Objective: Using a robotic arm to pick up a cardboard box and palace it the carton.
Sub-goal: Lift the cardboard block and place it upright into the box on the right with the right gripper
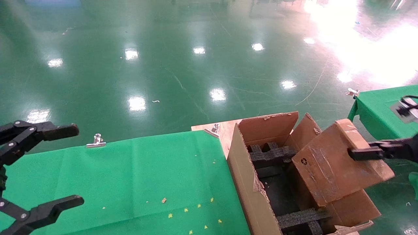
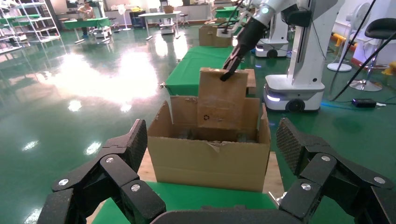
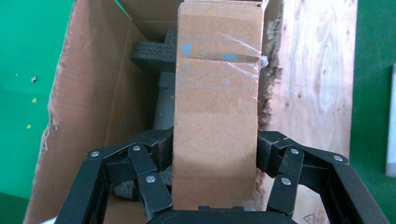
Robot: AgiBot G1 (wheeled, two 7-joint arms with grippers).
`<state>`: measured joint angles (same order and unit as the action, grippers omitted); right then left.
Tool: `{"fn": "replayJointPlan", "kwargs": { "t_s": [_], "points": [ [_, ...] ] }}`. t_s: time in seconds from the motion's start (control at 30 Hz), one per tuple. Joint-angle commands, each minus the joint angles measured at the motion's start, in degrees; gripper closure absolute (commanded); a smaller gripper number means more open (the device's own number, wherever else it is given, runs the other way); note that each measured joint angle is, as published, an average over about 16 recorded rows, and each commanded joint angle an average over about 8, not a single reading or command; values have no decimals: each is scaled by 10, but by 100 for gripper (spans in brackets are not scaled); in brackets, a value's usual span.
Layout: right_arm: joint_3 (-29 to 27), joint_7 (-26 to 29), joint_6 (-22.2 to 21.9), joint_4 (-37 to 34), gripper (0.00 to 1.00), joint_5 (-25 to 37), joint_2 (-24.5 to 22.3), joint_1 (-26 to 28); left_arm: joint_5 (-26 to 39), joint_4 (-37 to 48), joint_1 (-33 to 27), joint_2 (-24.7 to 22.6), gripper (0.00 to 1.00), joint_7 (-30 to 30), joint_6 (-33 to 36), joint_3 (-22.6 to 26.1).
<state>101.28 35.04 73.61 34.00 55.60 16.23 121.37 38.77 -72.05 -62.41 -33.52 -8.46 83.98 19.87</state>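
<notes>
My right gripper point(image 1: 355, 153) is shut on the cardboard box point(image 1: 336, 163), a small scuffed brown box held tilted over the right side of the open carton point(image 1: 248, 182). In the right wrist view, black fingers point(image 3: 161, 154) press both sides of the cardboard box point(image 3: 217, 93), with the carton's wall point(image 3: 88, 93) and black foam point(image 3: 154, 51) beneath. The left wrist view has the cardboard box point(image 2: 222, 100) hanging upright from the white right arm point(image 2: 243, 37) with its lower end dipping behind the carton's point(image 2: 210, 163) front wall. My left gripper point(image 1: 70, 166) hovers open over the green table's left end.
A green cloth table point(image 1: 130, 176) with metal clips point(image 1: 96, 141) lies left of the carton. A wooden board point(image 1: 225, 130) sits under the carton. A second green table point(image 1: 378, 107) stands at the right. Shiny green floor lies beyond.
</notes>
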Motion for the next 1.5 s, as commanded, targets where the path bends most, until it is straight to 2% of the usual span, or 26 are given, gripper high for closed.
{"fn": "replayJointPlan", "kwargs": {
  "t_s": [0.03,0.67,1.07,1.5],
  "points": [
    [4,27,-7,-3,100,-2,9,-7,0,0,0,0,0,0,0,0],
    [49,193,-177,114,100,86,32,-47,0,0,0,0,0,0,0,0],
    [82,302,-254,172,100,148,55,-73,0,0,0,0,0,0,0,0],
    [99,356,-322,179,100,154,97,-129,0,0,0,0,0,0,0,0]
  ]
}}
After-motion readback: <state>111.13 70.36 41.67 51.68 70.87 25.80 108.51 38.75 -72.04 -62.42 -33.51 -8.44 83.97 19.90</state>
